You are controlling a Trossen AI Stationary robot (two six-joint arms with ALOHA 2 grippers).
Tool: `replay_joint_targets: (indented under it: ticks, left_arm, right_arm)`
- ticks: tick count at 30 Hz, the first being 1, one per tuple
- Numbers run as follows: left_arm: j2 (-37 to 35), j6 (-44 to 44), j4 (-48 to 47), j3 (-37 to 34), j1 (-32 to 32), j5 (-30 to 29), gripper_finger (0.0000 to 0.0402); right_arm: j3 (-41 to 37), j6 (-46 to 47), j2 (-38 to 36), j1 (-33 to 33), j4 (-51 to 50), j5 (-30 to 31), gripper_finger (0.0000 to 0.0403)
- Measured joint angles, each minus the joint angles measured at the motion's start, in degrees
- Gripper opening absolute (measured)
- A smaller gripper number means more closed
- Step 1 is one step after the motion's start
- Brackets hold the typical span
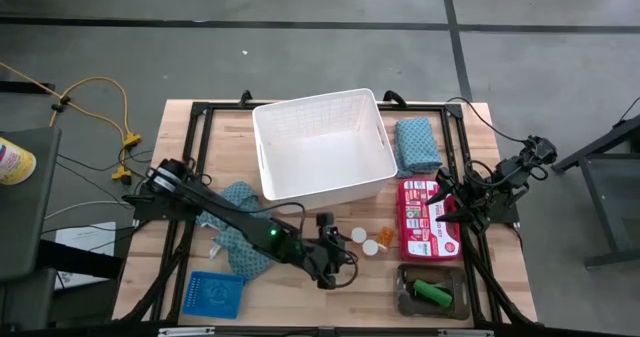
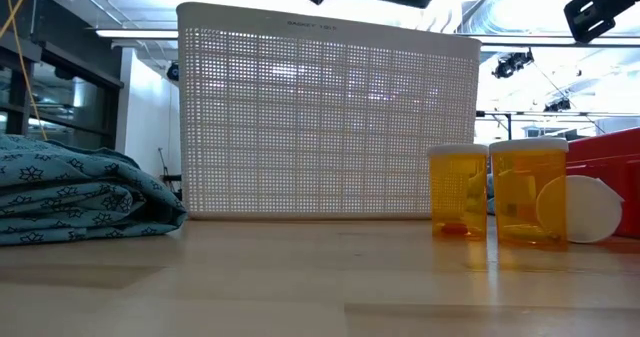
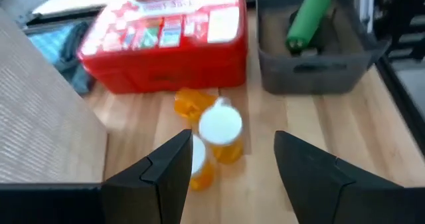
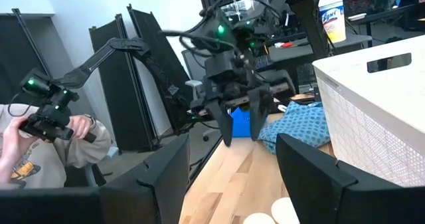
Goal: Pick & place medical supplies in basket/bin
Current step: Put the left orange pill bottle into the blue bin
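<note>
The left gripper (image 1: 334, 260) is held with jaws apart and empty, above the table (image 1: 300, 297) near its front edge, just beside the pill bottles (image 3: 216, 134). The right gripper (image 1: 447, 209) is raised over the red box (image 1: 429, 217) near the right edge, jaws apart, holding nothing. The basket (image 1: 322, 145) stands toward the back edge, a cloth (image 1: 417, 144) beside it.

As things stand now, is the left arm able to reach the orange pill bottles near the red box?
Probably yes. The left hand hangs open just short of the orange pill bottles, and bare table lies between them. The red box stands behind the bottles, not in the way.
</note>
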Motion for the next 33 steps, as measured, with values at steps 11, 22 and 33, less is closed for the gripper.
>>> replay_joint_targets:
  ticks: [11,22,33]
  left_arm:
    - [4.8,-9.6,0.6,0.0,-1.3,0.7,0.0202]
    - [8.0,-15.9,8.0,-0.7,-7.4,-13.1,0.0202]
    - [11.6,-18.8,26.2,-8.3,-7.9,-16.3,0.0202]
  right_arm:
    - [0.0,0.0,0.0,0.0,-0.3,0.0,0.0211]
    - [0.0,0.0,0.0,0.0,-0.4,0.0,0.0211]
    - [0.0,0.0,0.0,0.0,-0.8,0.0,0.0211]
